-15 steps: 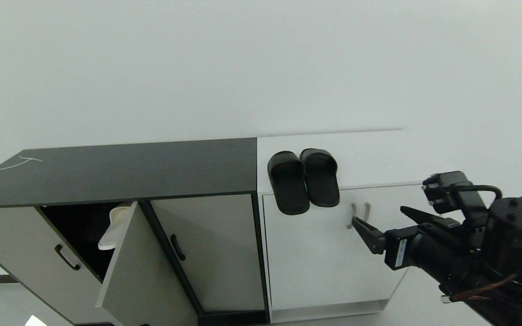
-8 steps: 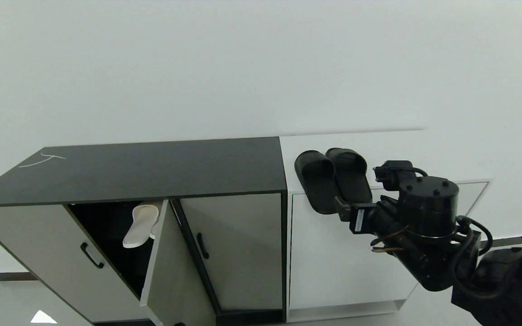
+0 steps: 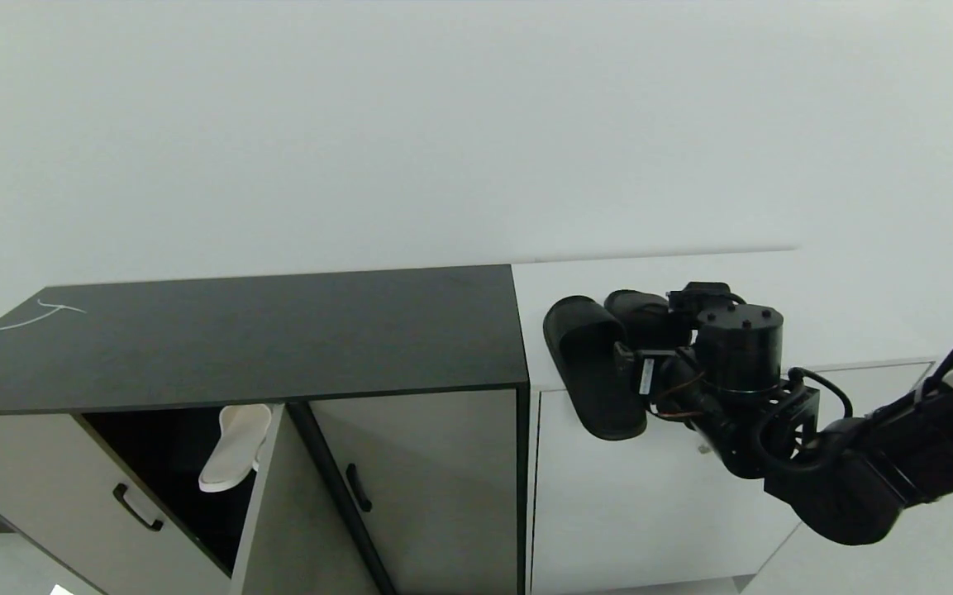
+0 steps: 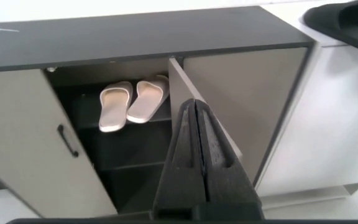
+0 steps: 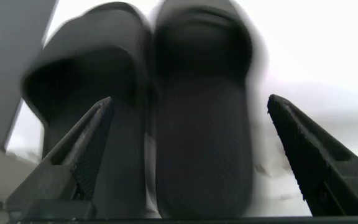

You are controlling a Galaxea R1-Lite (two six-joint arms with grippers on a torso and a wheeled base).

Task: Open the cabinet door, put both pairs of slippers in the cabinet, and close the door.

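Right gripper (image 5: 190, 102), fingers spread wide, faces the black slippers (image 3: 593, 372) heel-on atop the white cabinet (image 3: 815, 281). The pair lies front to back, heels overhanging the edge toward me. My left gripper (image 4: 194, 106), pinched together, hangs farther off, before the open door (image 3: 294, 512).

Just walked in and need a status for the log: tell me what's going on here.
The right gripper is at the black slippers on top of the white cabinet, jaws open, not yet closed on them. The white slippers already sit on a shelf in the black-topped cabinet, whose door stands open. The left gripper is shut and empty, in front of that cabinet.
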